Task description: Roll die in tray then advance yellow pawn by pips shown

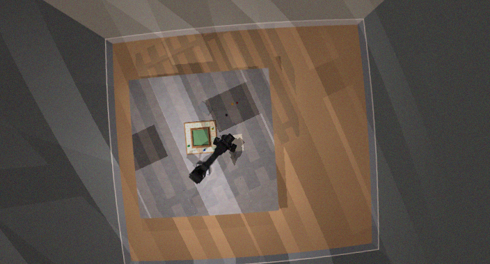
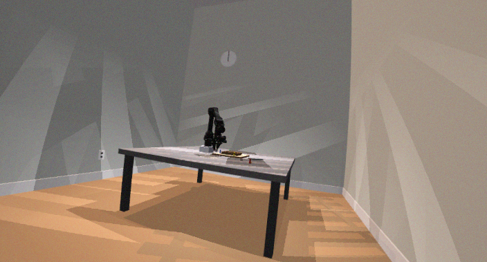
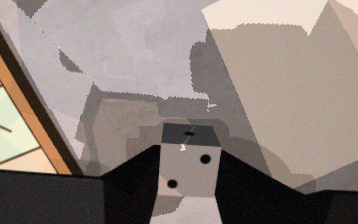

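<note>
Grey table (image 1: pixel 167 197) carries the board's green tray (image 1: pixel 200 137), seemingly unfilled; end effector (image 3: pixel 186 192) clamps the die (image 3: pixel 189 167)

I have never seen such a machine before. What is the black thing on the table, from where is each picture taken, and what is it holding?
The black thing is a robot arm with a two-fingered gripper at its end. It stands on a grey table.

One picture looks straight down from above the room. One is taken from the floor across the room, so everything on the table looks tiny. The third comes from a camera on the arm's wrist, looking past the dark fingers.

On the table lies a square game board with a green tray in its middle. Some small coloured pawns stand apart, on a darker patch.

In the wrist picture the fingers are shut on a pale die, beside the board. The face towards the camera shows two dots.
</note>
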### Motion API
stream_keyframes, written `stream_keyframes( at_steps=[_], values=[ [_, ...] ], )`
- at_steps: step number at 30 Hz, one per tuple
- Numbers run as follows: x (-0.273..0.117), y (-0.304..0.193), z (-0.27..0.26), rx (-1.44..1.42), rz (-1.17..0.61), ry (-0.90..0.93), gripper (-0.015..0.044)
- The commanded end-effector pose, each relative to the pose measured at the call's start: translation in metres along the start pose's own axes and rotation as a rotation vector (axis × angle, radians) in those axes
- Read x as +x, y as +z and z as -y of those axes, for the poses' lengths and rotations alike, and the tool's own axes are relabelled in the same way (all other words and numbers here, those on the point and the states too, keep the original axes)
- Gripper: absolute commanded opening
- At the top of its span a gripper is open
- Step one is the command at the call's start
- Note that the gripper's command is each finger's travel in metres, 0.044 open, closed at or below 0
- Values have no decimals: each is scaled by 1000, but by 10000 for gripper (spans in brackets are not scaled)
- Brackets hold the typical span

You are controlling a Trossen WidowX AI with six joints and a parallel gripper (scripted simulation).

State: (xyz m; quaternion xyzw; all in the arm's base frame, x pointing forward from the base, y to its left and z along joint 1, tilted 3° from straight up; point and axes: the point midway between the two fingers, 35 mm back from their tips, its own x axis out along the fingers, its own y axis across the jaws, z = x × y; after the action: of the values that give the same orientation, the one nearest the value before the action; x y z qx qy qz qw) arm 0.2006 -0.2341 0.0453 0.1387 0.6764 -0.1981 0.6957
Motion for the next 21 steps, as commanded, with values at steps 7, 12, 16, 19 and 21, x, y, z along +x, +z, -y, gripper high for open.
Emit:
stream_keyframes(
  at_steps=[7, 12, 16, 19, 21],
  values=[
    [-76, -5, -4, 28, 9, 14, 0],
    [-81, -6, -5, 30, 8, 16, 0],
    [-79, -4, -12, 15, 9, 17, 0],
    [-77, -1, -27, -15, 9, 19, 0],
    [-75, 1, -37, -35, 9, 21, 0]
  ],
)
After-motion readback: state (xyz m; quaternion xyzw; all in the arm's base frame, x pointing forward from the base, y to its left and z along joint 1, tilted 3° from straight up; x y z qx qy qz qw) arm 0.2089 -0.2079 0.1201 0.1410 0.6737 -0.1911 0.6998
